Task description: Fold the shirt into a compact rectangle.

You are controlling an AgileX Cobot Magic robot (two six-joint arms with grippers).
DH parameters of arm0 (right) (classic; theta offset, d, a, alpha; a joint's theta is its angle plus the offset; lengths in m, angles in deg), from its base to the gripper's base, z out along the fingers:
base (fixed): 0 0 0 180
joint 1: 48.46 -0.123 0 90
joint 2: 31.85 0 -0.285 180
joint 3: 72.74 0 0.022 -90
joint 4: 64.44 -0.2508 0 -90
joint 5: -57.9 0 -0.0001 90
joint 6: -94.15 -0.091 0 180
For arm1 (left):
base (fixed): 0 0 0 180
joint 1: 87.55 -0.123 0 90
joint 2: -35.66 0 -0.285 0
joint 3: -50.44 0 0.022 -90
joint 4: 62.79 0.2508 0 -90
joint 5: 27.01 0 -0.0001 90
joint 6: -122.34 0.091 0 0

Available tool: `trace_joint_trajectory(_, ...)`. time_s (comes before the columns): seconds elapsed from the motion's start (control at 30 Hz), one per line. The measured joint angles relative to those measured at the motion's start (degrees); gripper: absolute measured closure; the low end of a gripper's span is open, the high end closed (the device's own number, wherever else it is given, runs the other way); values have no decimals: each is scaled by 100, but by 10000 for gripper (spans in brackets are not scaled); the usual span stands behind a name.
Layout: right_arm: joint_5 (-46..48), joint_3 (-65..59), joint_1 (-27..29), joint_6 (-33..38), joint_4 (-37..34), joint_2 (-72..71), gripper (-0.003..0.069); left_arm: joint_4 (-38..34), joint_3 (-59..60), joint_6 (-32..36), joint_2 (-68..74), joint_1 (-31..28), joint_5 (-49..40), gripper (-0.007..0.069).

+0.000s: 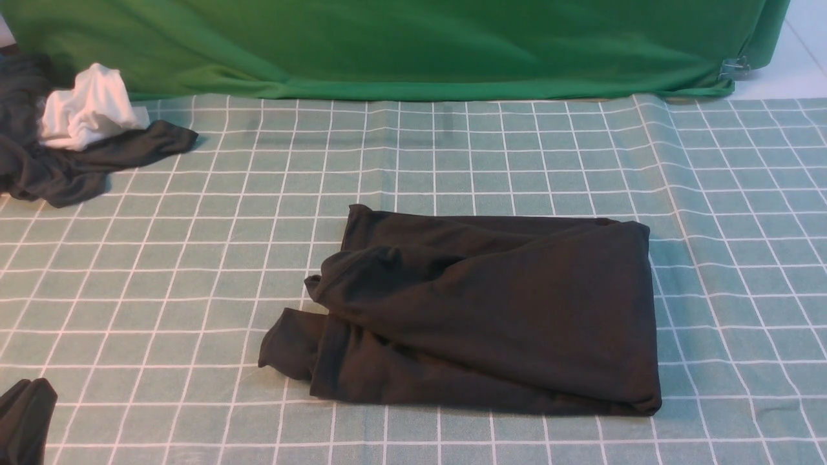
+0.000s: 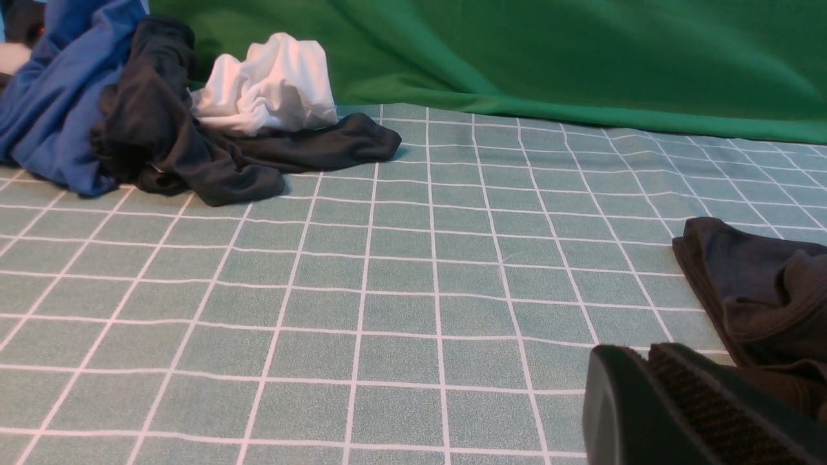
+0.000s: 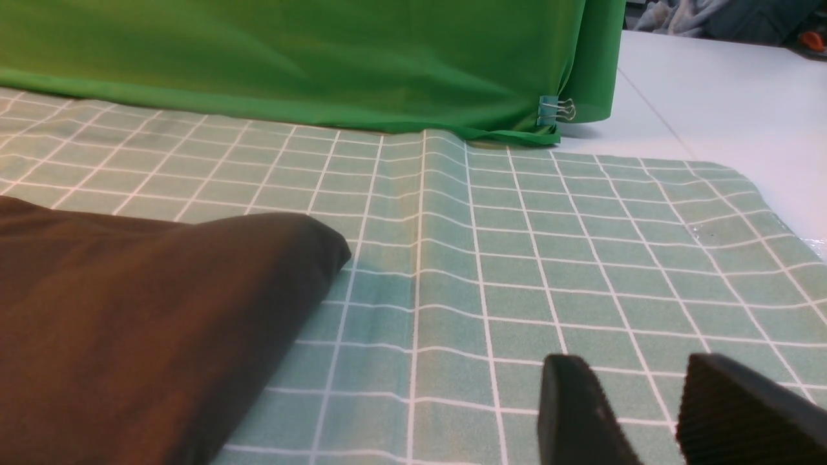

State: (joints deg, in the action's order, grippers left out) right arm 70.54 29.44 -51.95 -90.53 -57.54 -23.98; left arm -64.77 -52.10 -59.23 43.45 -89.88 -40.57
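The black shirt [image 1: 491,316] lies folded into a rough rectangle in the middle of the checked tablecloth, and no print shows. A loose flap sticks out at its near left corner. My left gripper [image 2: 646,352] is shut with nothing between its pads. It hovers well above the cloth, some way left of the shirt [image 2: 762,290], and its dark tips show at the front view's lower left corner [image 1: 26,420]. My right gripper [image 3: 639,387] is open and empty over bare tablecloth to the right of the shirt [image 3: 129,310]. It is outside the front view.
At the back left lies a heap: a dark grey garment [image 1: 71,161], a crumpled white cloth [image 1: 90,110] and a blue garment [image 2: 52,110]. A green backdrop [image 1: 413,45] closes the far side, held by a clip [image 1: 735,68]. The tablecloth ends at the right [image 3: 795,219].
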Motion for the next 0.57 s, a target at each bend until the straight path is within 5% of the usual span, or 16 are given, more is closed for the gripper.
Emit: trace_joint_trajectory(0.57,0,0,0,0,0,0,421,43,0,0,0,0,0,610)
